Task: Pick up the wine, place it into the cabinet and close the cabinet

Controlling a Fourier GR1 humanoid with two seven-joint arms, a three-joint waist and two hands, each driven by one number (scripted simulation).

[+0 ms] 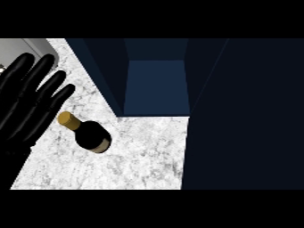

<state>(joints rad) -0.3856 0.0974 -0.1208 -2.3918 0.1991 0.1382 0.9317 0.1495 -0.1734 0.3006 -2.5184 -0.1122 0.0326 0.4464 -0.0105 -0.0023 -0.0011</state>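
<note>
The wine bottle (pixel 88 133) is set on the bench (pixel 144 153) — untouched. The left robot hand (pixel 16 109) is held spread beside it.

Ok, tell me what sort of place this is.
Most likely a kitchen. There is a white marbled counter with a dark blue cabinet standing open on it, a corked wine bottle on the counter, and at the top left what looks like the corner of a sink.
</note>
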